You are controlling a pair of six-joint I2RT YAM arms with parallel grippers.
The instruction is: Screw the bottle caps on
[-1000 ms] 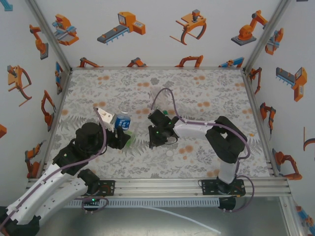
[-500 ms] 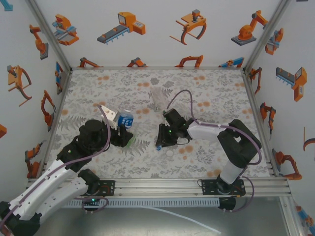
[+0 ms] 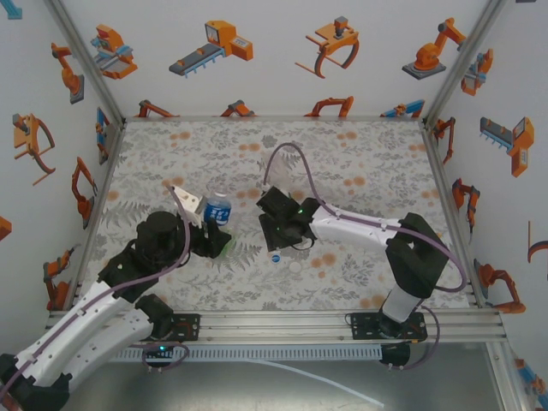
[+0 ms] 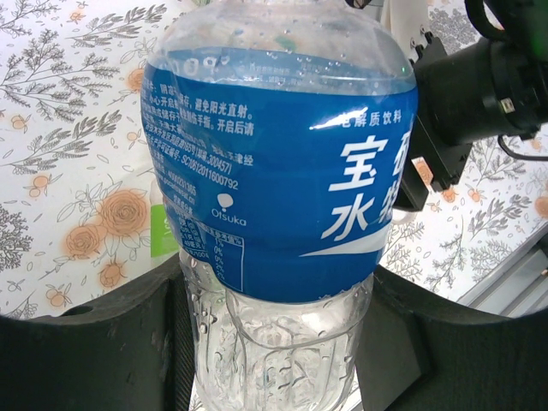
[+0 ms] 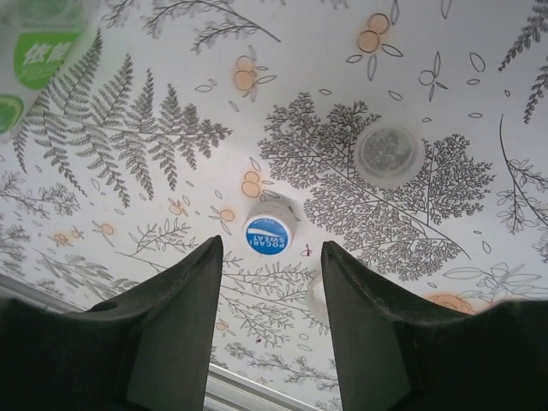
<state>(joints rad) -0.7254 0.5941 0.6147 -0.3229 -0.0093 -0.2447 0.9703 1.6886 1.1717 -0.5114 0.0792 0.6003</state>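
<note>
My left gripper (image 4: 276, 351) is shut on the lower body of the upright bottle (image 4: 278, 171) with the blue label, which is held left of centre above the table (image 3: 217, 210). A green-tinted bottle (image 3: 226, 247) lies just behind it, its green label (image 4: 163, 231) showing past the blue one. My right gripper (image 5: 272, 247) hangs open above the table, nothing between its fingers. A small blue-topped bottle cap (image 5: 269, 234) lies on the cloth just beyond the fingertips (image 3: 275, 256). A white cap (image 5: 388, 154) lies open side up a little apart from it (image 3: 295, 267).
The table is covered by a floral cloth (image 3: 360, 163) with orange dots. An aluminium rail (image 3: 282, 321) runs along the near edge. Printed walls close in the left, back and right sides. A small whitish round thing (image 5: 315, 295) is partly hidden behind my right finger.
My right gripper has gone from shut to open while shifting right and then back left. The blue-topped cap now lies on the cloth below it. The left gripper keeps its hold on the bottle.
</note>
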